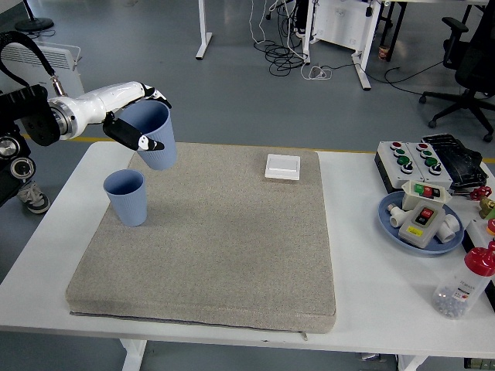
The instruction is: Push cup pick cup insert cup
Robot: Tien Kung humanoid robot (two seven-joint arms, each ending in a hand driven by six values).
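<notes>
My left hand (136,116) is shut on a blue cup (153,137) and holds it in the air above the mat's far left corner, tilted slightly. A second blue cup (128,197) stands upright on the grey mat (209,247) below and a little left of the held one. The two cups are apart, with a clear gap between them. My right arm is not visible.
A small white box (282,166) lies at the mat's far edge. On the right of the white table (371,263) are a button box (410,158), a blue plate (394,228) with parts, and a plastic bottle with a red cap (464,284).
</notes>
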